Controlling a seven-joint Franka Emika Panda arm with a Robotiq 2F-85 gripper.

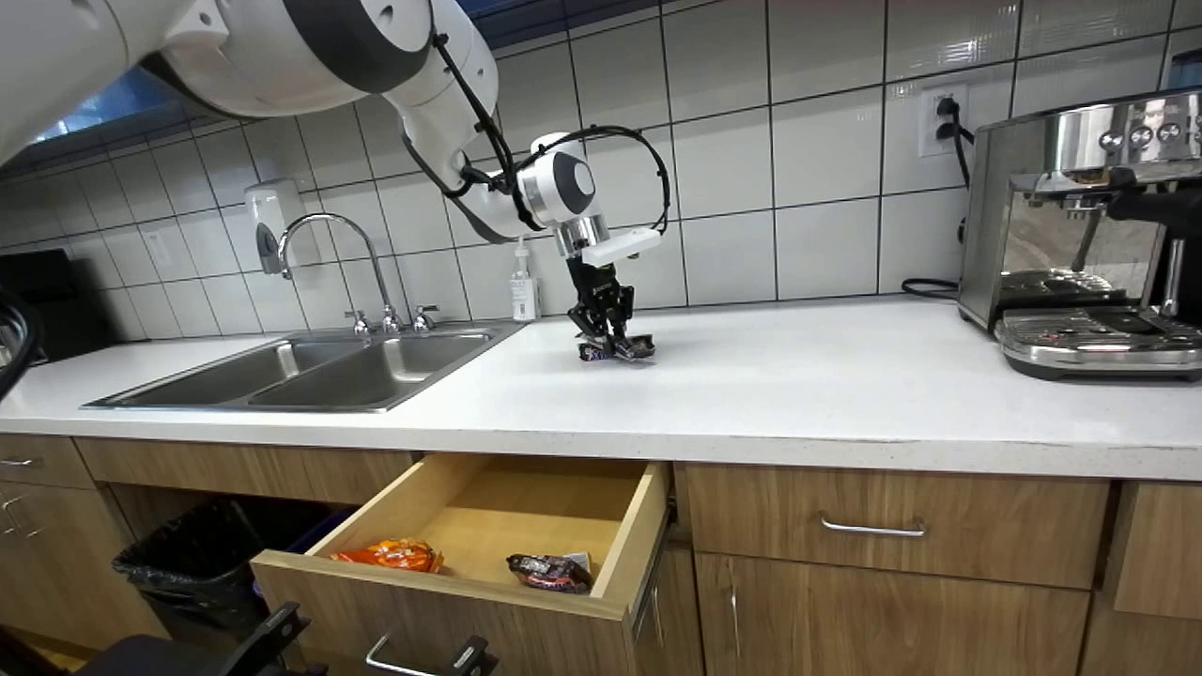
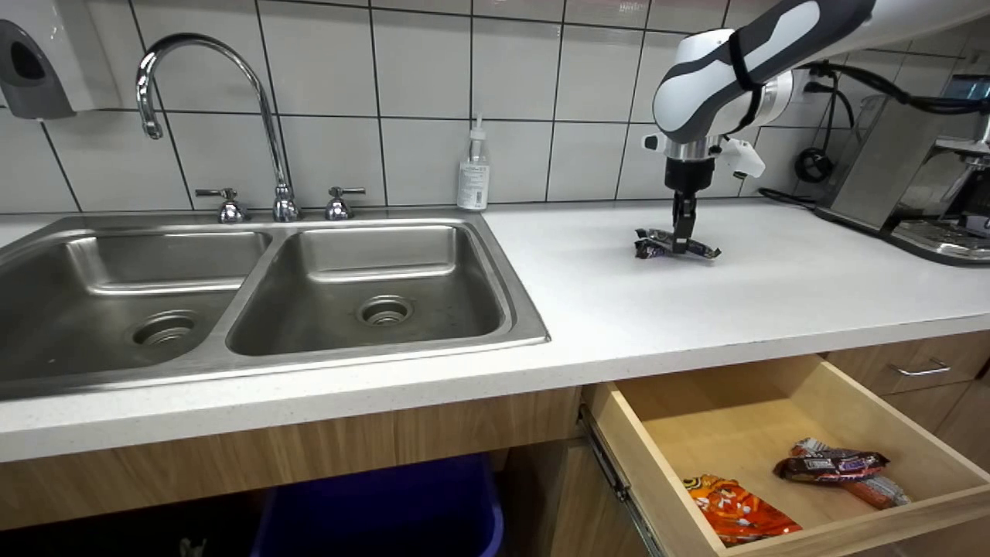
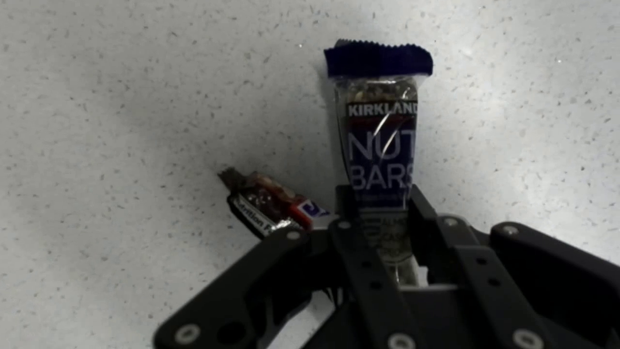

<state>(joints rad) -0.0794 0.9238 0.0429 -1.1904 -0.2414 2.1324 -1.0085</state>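
Observation:
My gripper (image 3: 381, 194) is shut on a nut bar (image 3: 382, 140) in a clear wrapper with a dark blue end and label. The fingers press on both long sides of the bar near its middle. A smaller bar (image 3: 276, 203) in a red and dark wrapper lies aslant beside the left finger, partly hidden by it. The gripper is low over the white counter in both exterior views (image 1: 615, 345) (image 2: 681, 246). The wrapped bars show there as a small dark cluster at the fingertips. Whether the held bar touches the counter is hard to tell.
An open drawer (image 1: 526, 502) below the counter (image 1: 798, 376) holds an orange packet (image 2: 735, 510), a dark-wrapped bar (image 2: 831, 466) and another bar (image 2: 878, 489) under it. A steel double sink (image 2: 526, 333), a pump bottle (image 2: 473, 182) and an espresso machine (image 1: 1089, 216) stand around.

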